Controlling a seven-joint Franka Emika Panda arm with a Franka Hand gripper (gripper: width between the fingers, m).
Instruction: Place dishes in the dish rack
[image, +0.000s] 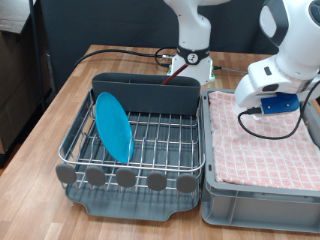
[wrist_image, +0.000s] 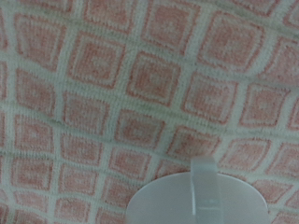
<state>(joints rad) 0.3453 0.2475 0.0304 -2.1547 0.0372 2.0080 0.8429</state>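
Round grey feet (image: 125, 178) line the near edge of the dish rack (image: 150, 135), wire grid in dark grey tray w/ tall caddy (image: 150, 92) at back. Blue plate (image: 114, 126) stands upright on edge in grid, toward ext view's left. Just beside, on the right, grey crate (image: 262, 205) w/ pink checked cloth (image: 265, 150). Tool (image: 268, 108) hangs low over the cloth; open or closed: can't tell. Wrist view: the cloth, close below. Wooden tabletop (image: 60, 105) under all.

White part of the claw (wrist_image: 194, 198) cut off by wrist view's edge.
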